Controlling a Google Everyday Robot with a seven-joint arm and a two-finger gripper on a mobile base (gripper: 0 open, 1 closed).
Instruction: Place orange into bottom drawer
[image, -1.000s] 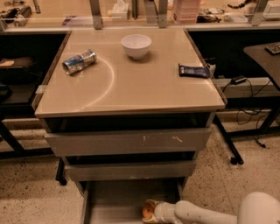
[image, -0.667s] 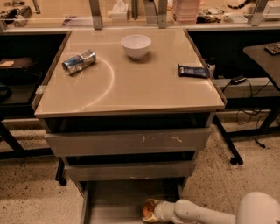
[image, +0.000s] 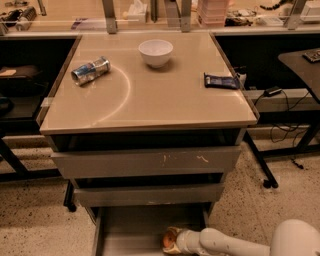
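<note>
The bottom drawer (image: 129, 231) is pulled open below the cabinet, a shallow grey tray with a flat floor. The orange (image: 166, 242) is inside it, near the drawer's front right part, low over the floor. My gripper (image: 170, 240) reaches into the drawer from the lower right on its white arm (image: 225, 245), and its fingers sit around the orange, opening to release it. I cannot tell whether the orange touches the drawer floor.
The middle drawer front (image: 150, 194) and the scratched upper drawer front (image: 145, 161) are closed above. On the beige cabinet top stand a white bowl (image: 155, 52), a lying can (image: 90, 70) and a dark packet (image: 221, 80). Dark desks and cables flank the cabinet.
</note>
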